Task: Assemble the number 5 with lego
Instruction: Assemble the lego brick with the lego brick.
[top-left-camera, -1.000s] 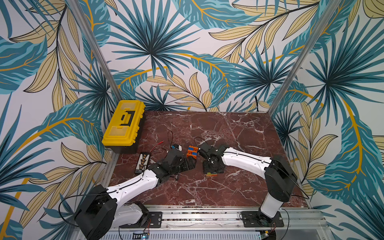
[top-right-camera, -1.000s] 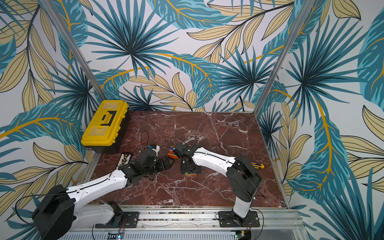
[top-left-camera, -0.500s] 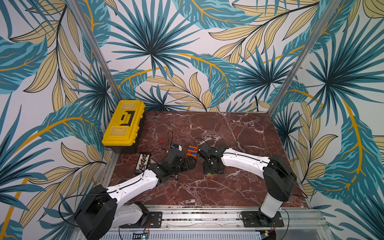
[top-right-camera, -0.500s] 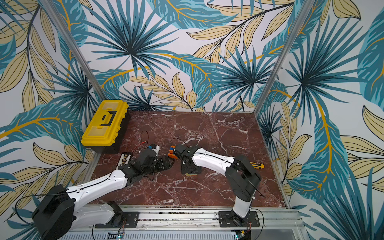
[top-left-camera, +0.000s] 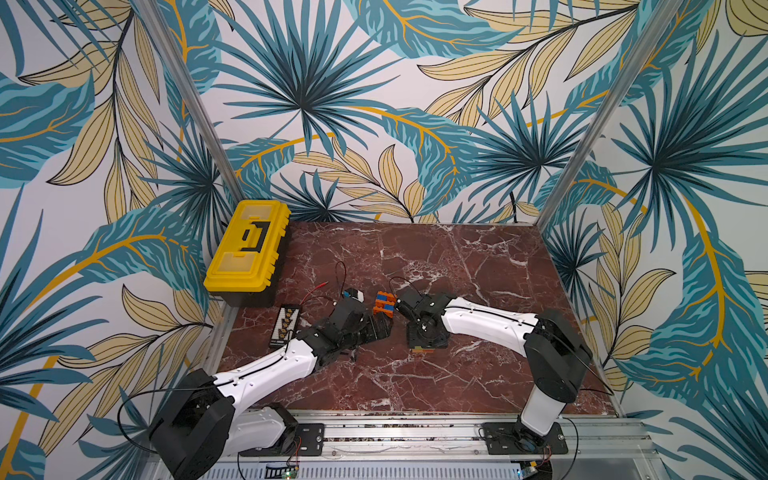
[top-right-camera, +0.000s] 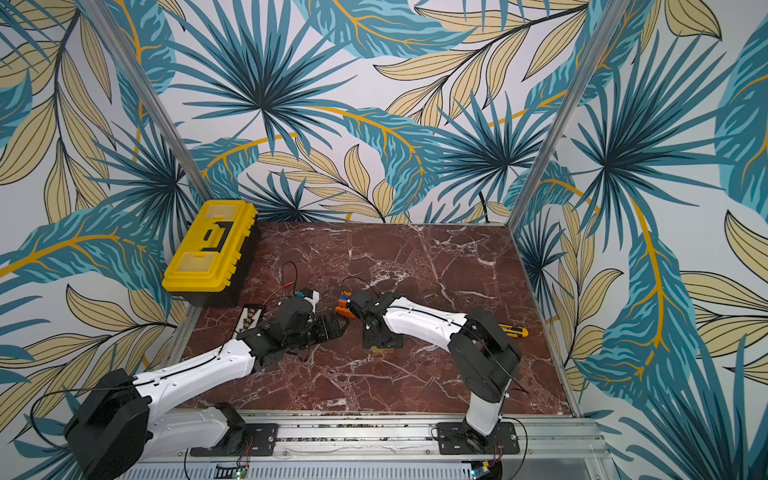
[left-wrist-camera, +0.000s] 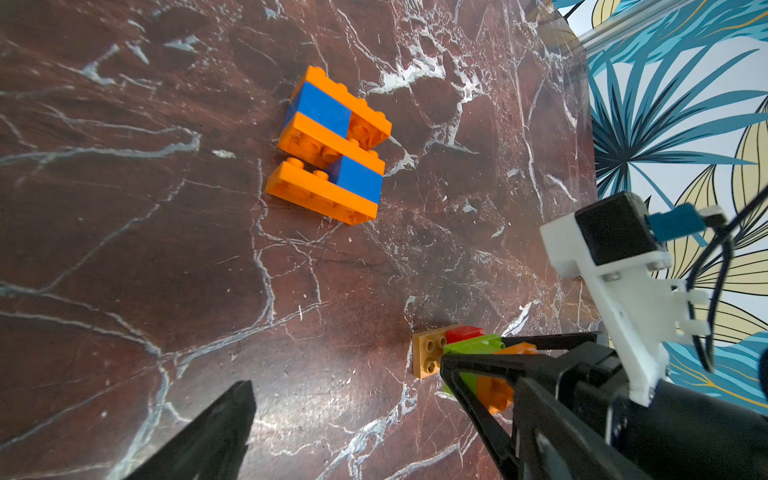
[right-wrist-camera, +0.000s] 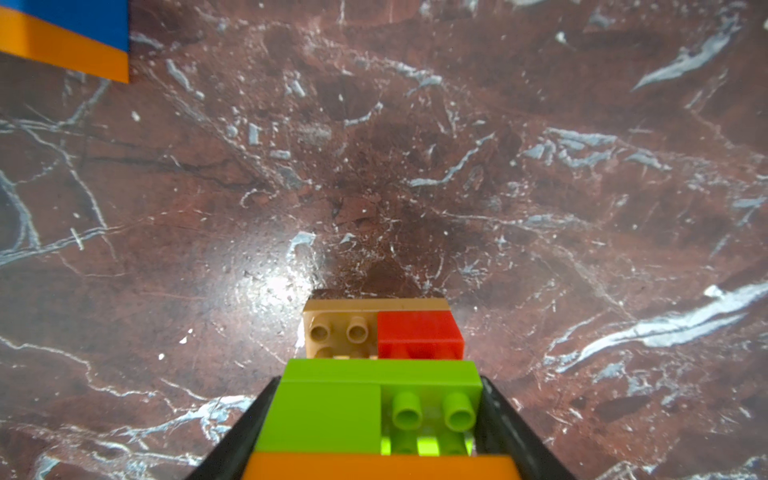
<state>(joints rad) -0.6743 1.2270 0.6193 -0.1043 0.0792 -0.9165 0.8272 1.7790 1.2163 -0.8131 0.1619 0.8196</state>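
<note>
An orange and blue lego assembly (top-left-camera: 384, 305) (top-right-camera: 343, 305) lies flat on the marble table (top-left-camera: 478, 270) between the two arms, and is plain in the left wrist view (left-wrist-camera: 328, 145). My right gripper (right-wrist-camera: 379, 386) points down and is shut on a lego stack (right-wrist-camera: 374, 407) of tan, red, lime green and orange bricks. Its black fingers (right-wrist-camera: 494, 399) press the green bricks on both sides. The tan end (left-wrist-camera: 428, 351) is down at the table surface. My left gripper (top-left-camera: 376, 328) is open just left of that stack with nothing inside; both fingers show.
A yellow toolbox (top-left-camera: 245, 249) stands at the back left. A black terminal strip (top-left-camera: 284, 328) and loose red and black wires (top-left-camera: 324, 286) lie by the left arm. A yellow utility knife (top-right-camera: 513, 331) lies behind the right arm. Patterned walls close in the table.
My right gripper has shifted slightly left with its stack. The left arm has not moved.
</note>
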